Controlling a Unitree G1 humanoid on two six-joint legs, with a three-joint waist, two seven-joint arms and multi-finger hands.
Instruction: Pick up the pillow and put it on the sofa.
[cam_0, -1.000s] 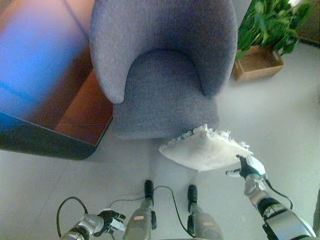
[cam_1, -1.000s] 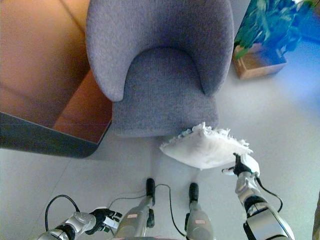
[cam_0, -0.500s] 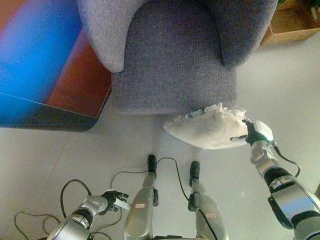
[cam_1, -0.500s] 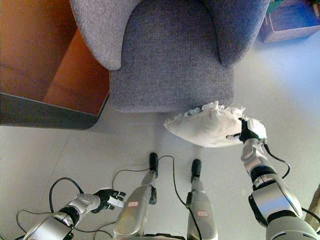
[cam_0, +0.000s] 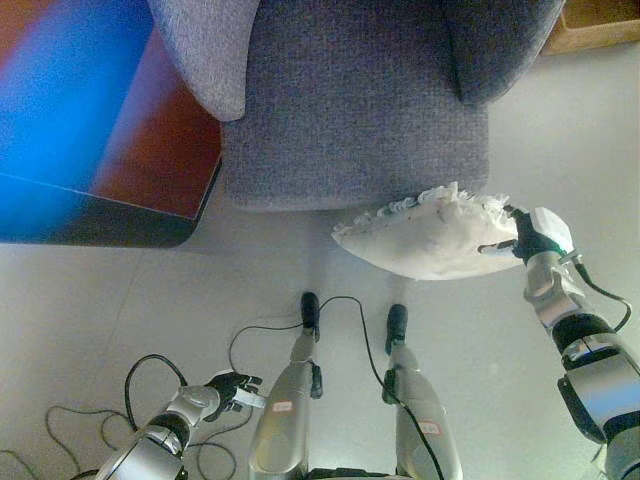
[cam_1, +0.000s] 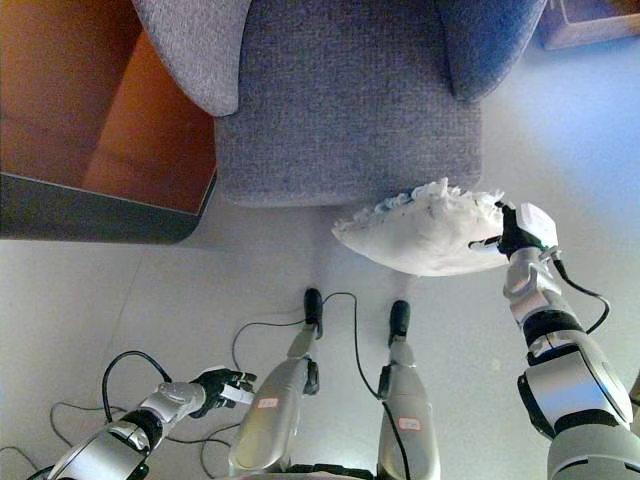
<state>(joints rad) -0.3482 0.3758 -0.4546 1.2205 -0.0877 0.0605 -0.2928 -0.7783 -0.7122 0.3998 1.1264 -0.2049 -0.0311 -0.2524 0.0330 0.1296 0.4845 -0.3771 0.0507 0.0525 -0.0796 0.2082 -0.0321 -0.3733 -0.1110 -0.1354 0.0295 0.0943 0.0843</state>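
Observation:
A white frilled pillow hangs in the air just in front of the grey sofa chair's seat, its upper edge overlapping the seat's front edge in the view. My right hand holds the pillow's right corner, thumb pressed onto the fabric. My left hand hangs low at the lower left, near the floor, fingers open and holding nothing. In the right eye view the pillow and right hand show the same way.
A dark low table with a reddish-brown top stands to the left of the sofa chair. A wooden planter box shows at the top right corner. Pale floor lies in front of the chair.
The camera has moved closer to the chair. My right hand has moved the pillow forward, closer to the seat's front edge. The left hand stays low.

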